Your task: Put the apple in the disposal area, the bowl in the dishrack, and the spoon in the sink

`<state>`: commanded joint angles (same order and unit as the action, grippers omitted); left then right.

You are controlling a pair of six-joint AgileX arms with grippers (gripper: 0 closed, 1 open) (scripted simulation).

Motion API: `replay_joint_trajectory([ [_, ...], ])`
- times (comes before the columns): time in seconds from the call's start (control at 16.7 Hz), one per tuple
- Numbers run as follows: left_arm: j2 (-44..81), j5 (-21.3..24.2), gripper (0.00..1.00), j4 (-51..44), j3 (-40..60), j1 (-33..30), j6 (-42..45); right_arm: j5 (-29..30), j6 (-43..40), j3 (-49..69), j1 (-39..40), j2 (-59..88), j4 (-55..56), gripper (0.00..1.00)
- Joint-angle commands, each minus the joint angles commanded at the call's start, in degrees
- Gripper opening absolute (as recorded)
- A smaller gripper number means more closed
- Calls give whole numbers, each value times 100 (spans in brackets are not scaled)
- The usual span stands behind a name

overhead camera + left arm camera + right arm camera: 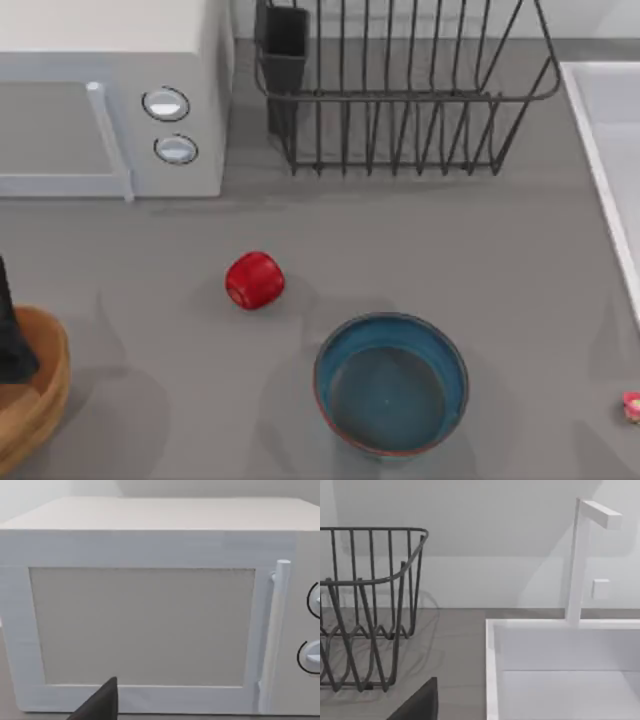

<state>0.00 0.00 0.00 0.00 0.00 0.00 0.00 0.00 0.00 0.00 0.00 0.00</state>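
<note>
The red apple [255, 280] lies on the grey table left of centre. To its lower right stands the teal-blue bowl [390, 383], upright and empty. At the right edge lies the tiny pink spoon [632, 405]. The tan wooden disposal area [40, 395] sits at the lower left edge, with my left arm [10, 340] dark above it. The dishrack [400, 95] stands at the back, also seen in the right wrist view [370, 605]. The sink [610, 150] runs along the right side, its basin [560, 670] in front of my right gripper [417, 705]. My left gripper [97, 707] faces the microwave.
A white microwave [110, 100] with two round knobs fills the back left corner; its door [145, 625] is shut. A white faucet [580, 565] rises behind the sink. Open grey table lies between the apple, the bowl and the dishrack.
</note>
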Motion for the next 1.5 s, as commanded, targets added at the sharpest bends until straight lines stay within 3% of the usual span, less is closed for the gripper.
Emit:
replay_joint_trajectory([
  [0.3,353,25,100,-255,346,-118,64,0,0,0,0,0,0,100],
  [0.54,1675,78,100,-1100,1597,-478,280,0,0,0,0,0,0,100],
  [1.2,8472,263,100,-4747,6795,-1951,1199,0,0,0,0,0,0,100],
  [1.5,10876,343,100,-6130,8787,-2521,1547,0,0,0,0,0,0,100],
])
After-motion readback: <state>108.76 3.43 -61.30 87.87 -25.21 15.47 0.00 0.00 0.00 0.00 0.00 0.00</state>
